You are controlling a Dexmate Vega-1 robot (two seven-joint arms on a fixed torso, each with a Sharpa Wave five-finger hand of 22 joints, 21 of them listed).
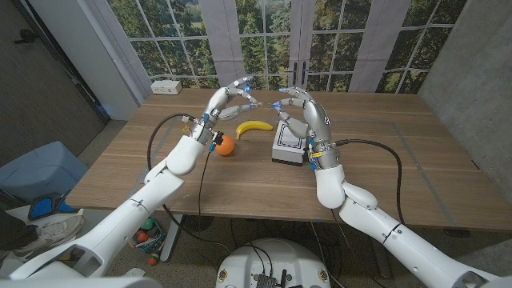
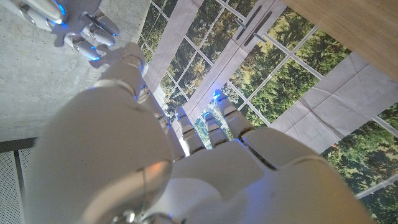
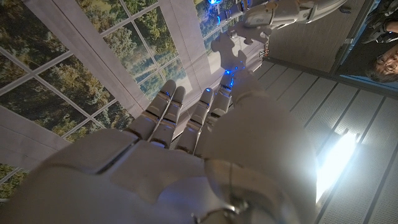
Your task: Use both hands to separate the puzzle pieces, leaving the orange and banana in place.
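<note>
We see both arms raised over the wooden surface [image 1: 376, 152] in the head view. The left robot hand [image 1: 230, 100] and right robot hand [image 1: 300, 108] hang above it, fingers reaching toward each other across a gap.

In the head view we can't resolve anything between the fingers. The right wrist view fills that in: a white puzzle piece [image 3: 239, 43] sits past the right robot hand [image 3: 205, 124], with the tips of the left robot hand [image 3: 280, 12] on it. Whether the right one actually pinches a piece, we can't tell; its fingers run long and close together. The left wrist view shows the left robot hand [image 2: 211, 130] with straight fingers and the other hand's fingertips [image 2: 93, 31] across from it, blue-lit, with a grey-white puzzle piece at them.

Only the head view gives us the surface layout: orange [image 1: 226, 146] just beside the left forearm, banana [image 1: 254, 127] between the arms below the hands, white box [image 1: 289, 145] under the right wrist. A white power strip [image 1: 167, 86] lies at the far left edge.

A person's face edge [image 3: 387, 62] appears in the right wrist view.
</note>
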